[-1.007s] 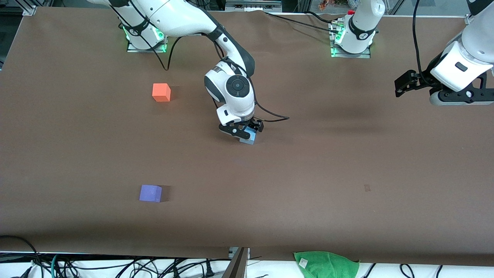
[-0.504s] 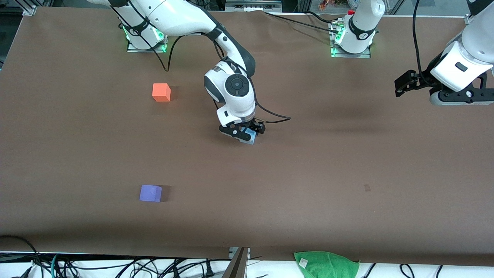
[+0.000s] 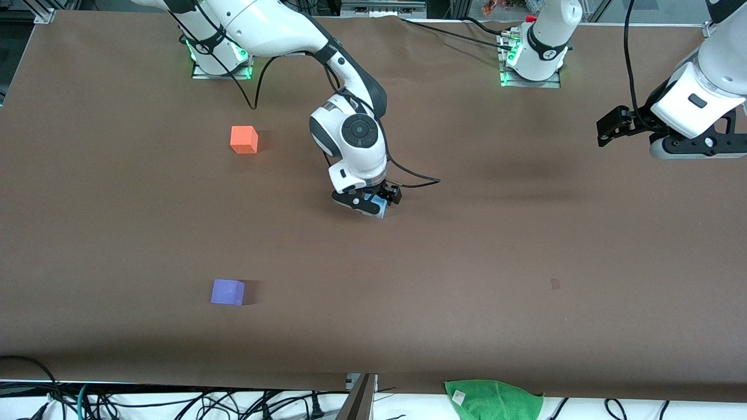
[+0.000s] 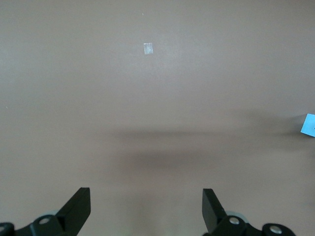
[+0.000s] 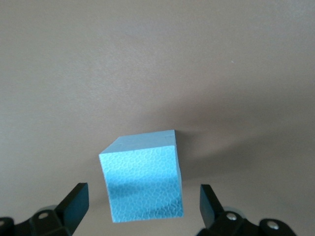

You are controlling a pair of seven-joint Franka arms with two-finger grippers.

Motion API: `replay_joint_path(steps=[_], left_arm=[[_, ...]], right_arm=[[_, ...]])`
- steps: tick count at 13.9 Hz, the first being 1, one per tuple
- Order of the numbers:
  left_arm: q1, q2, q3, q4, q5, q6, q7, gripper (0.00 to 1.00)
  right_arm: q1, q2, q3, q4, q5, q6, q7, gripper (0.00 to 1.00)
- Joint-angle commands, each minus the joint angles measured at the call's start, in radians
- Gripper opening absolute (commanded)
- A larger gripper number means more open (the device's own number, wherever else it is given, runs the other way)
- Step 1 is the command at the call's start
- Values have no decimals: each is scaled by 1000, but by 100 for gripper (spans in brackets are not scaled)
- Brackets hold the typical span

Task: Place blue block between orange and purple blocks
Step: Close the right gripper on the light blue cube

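The light sky-blue block (image 3: 379, 209) sits on the brown table near its middle. My right gripper (image 3: 369, 201) is down around it, open, one finger on each side. In the right wrist view the blue block (image 5: 143, 179) stands between the fingertips (image 5: 76, 204) with a gap on both sides of my right gripper (image 5: 142, 210). The orange block (image 3: 244, 140) lies toward the right arm's end, farther from the front camera. The purple block (image 3: 227, 291) lies nearer to that camera, roughly in line with the orange one. My left gripper (image 3: 610, 127) waits open and empty, up over the left arm's end; it also shows in the left wrist view (image 4: 146, 211).
A green cloth (image 3: 493, 398) lies past the table's front edge, with cables along that edge. A small pale mark (image 3: 555, 284) is on the table toward the left arm's end; the left wrist view shows a pale mark (image 4: 148, 48).
My right gripper has shifted a little sideways at the blue block, hiding more of it in the front view. The blocks and the left arm have not moved.
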Motion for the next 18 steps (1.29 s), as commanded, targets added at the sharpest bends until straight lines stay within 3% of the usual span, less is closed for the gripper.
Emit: replay_joint_path(steps=[1,12,13,16,18], left_arm=[[0,-13,2,-6,-4,4,23,100],[0,-13,2,-4,-4,4,23,100],[0,-13,2,-4,-4,4,23,100],[0,-13,2,-4,-4,4,23,100],[-1,-13,2,-4,-4,6,23,100]], right_arm=[[5,13,-1,12,-8,1,12,100],[5,28,1,10,0,1,17,99],[5,28,1,10,0,1,17,94],[5,28,1,10,1,3,41,48],[5,30,1,10,0,3,43,44]])
